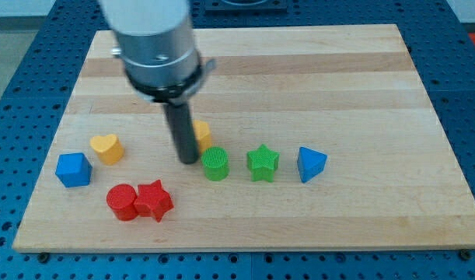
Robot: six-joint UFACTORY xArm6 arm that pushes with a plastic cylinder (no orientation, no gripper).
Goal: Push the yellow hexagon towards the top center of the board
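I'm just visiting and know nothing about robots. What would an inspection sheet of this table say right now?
Surface: wooden board, top half bare.
Job's things: yellow hexagon, mostly hidden behind the rod; my tip sits at its lower left, contact unclear.
Clutter: yellow heart, blue cube, red cylinder touching red star, green cylinder, green star, blue triangle.
Grippers: none; rod only.
Cables: nothing seen.
Surroundings: blue perforated table around the board.
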